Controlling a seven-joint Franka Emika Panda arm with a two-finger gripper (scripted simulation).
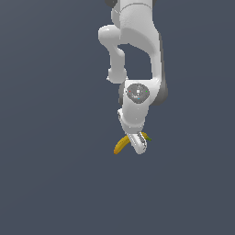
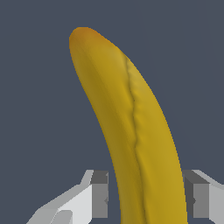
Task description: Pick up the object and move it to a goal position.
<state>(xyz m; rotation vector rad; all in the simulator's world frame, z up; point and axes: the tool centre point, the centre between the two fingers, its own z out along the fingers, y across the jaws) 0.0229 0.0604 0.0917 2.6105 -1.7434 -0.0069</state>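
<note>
Wrist view: banana (image 2: 131,131) sits between the gripper (image 2: 146,199) pads, small gaps either side — jaws spread, not yet clenched. Exterior view: banana (image 1: 121,145) low beneath the arm. You're at grasp; close, then lift.

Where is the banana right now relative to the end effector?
In the exterior view the banana lies just below centre, right under the end effector, sticking out on both sides. The wrist view shows it between the two fingers, with small gaps either side.
</note>
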